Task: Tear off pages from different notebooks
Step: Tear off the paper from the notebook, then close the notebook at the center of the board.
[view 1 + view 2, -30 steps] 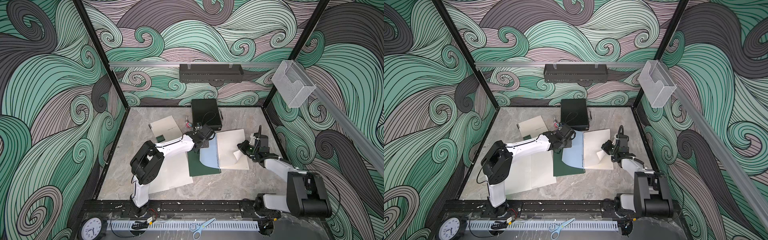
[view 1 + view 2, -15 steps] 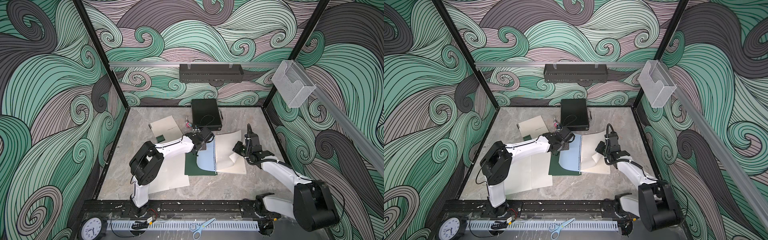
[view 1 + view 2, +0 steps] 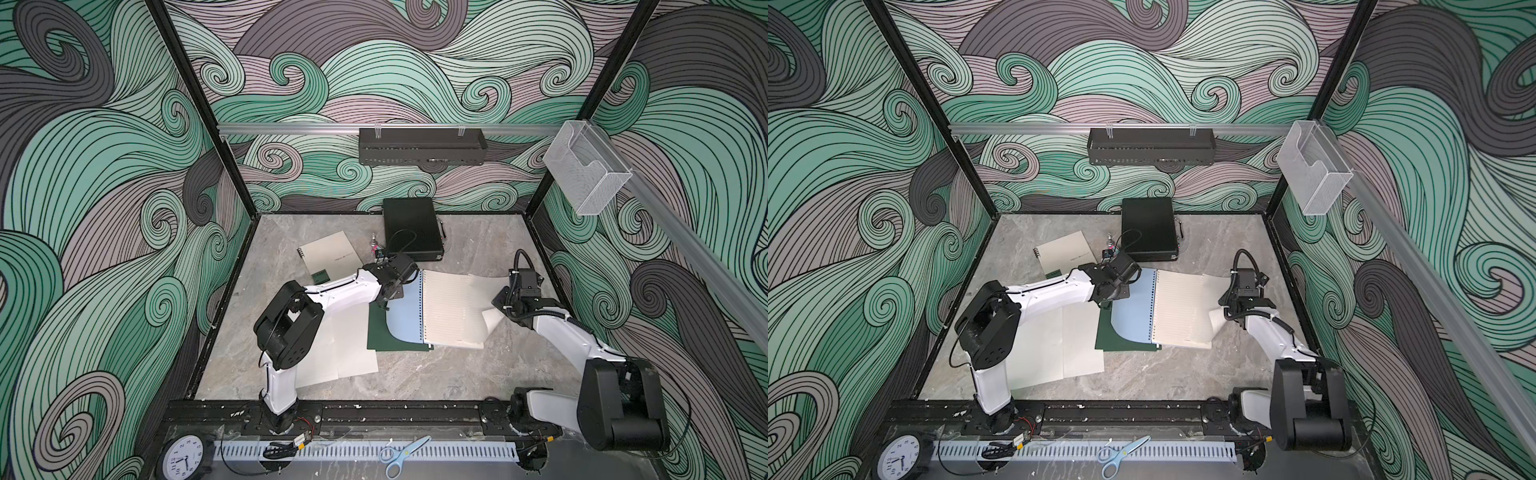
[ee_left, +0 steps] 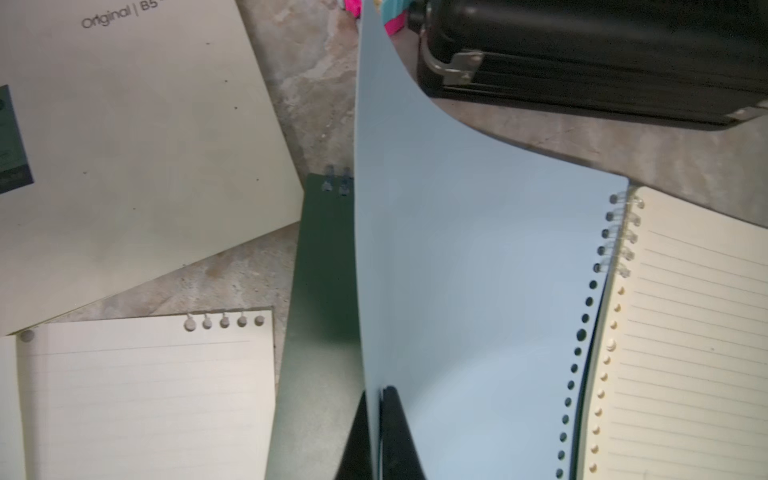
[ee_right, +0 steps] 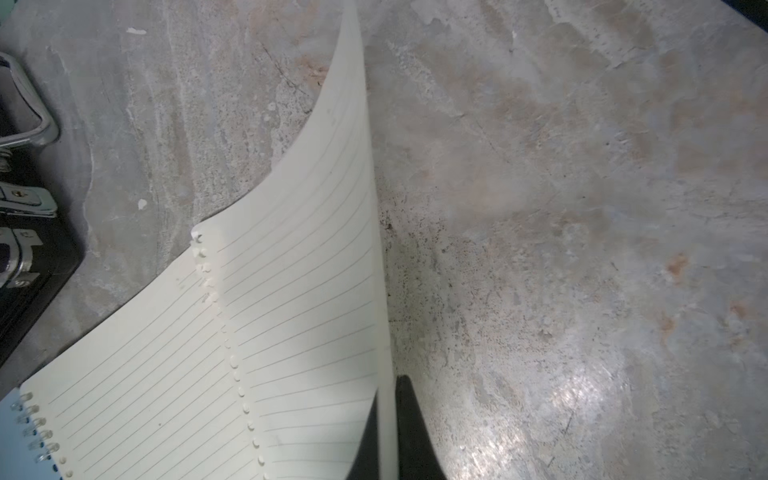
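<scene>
Lined page (image 5: pixel 303 291) curls upward, punched edge ragged; blue cover (image 4: pixel 457 270) bowed.

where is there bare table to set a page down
Bare marble table runs along the front, between the dark green notebook, the loose pages and the front rail. Another patch lies far right, beside the black hard case. Crowded middle: light blue notebook atop the green one, held by the left gripper; right gripper grips a page.

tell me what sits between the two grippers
The open light blue notebook lies between them: the left gripper pinches its lifted cover, the right gripper a torn-off page. Shows in both top views.
</scene>
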`<state>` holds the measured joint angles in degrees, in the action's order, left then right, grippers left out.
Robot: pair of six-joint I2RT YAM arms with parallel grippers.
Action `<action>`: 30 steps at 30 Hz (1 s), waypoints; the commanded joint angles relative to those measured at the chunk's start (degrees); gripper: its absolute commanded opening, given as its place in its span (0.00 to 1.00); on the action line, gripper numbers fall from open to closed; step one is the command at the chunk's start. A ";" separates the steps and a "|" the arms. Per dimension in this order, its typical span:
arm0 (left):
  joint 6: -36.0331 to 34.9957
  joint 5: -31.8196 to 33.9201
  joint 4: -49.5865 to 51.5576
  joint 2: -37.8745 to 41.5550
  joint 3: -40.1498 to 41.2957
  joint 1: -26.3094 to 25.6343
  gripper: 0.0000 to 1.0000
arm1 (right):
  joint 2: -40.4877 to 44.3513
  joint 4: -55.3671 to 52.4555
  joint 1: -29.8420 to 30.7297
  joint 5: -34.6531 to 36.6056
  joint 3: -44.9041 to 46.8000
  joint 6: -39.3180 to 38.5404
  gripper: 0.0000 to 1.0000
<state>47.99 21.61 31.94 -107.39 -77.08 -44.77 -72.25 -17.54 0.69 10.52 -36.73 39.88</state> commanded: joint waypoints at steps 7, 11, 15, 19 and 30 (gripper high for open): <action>-2.37 -7.62 1.14 2.23 -3.84 -0.61 0.00 | 7.61 -1.58 -1.13 -4.20 -0.43 -0.42 0.00; -2.28 -11.95 -0.20 2.83 -6.24 -1.66 0.00 | 10.80 -2.45 -1.68 -5.98 -0.32 -0.20 0.00; -2.85 -15.56 -1.23 1.86 -9.62 -2.74 0.00 | 12.66 -2.71 -1.93 -7.60 -0.45 -0.41 0.00; -4.15 -20.59 -5.07 0.74 -11.09 -4.08 0.15 | 14.93 -5.07 -2.71 -7.87 -0.11 -0.84 0.00; -8.26 -32.41 -18.07 -2.40 -11.98 -10.31 0.56 | 20.50 -9.72 -7.93 -11.97 -3.09 -1.78 0.00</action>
<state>42.04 -5.98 18.50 -108.47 -87.13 -53.49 -53.12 -24.84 -6.50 0.60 -37.47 38.74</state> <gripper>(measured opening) 0.537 0.048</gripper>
